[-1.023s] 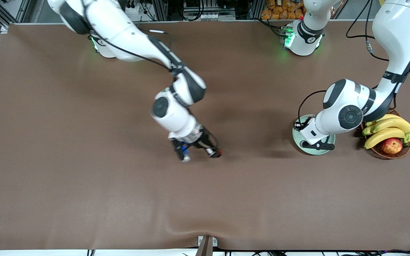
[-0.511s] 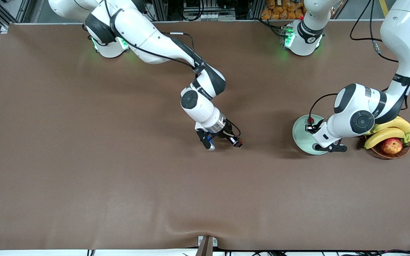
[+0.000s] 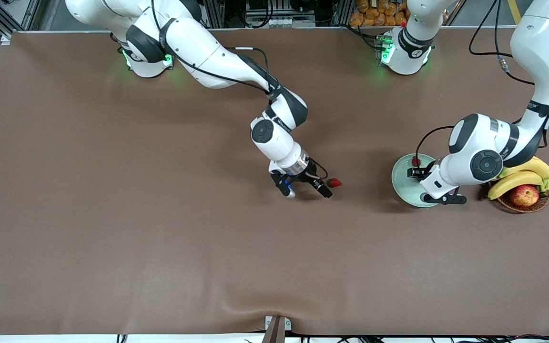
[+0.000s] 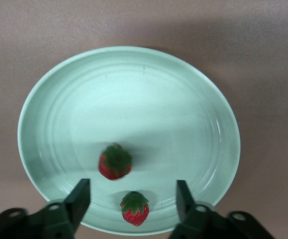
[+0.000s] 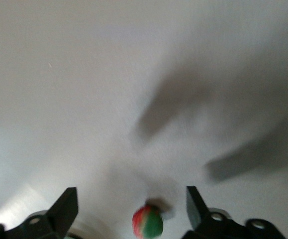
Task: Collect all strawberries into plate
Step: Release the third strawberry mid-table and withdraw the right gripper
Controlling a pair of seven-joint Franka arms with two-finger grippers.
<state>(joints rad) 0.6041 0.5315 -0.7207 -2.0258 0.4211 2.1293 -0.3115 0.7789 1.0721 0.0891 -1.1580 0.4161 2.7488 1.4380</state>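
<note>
Holding two strawberries, plate sits under open, empty left gripper; right gripper open over third berry on table.

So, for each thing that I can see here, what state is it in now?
Plate: on the table, upright, holds two strawberries.
Two strawberries: lying loose in the plate, apart.
Third strawberry: loose, not in the plate, by the right gripper.
Left gripper: open over the plate, holding nothing.
Right gripper: open, holding nothing.
Wicker basket: beside the plate, holds bananas and an apple.
</note>
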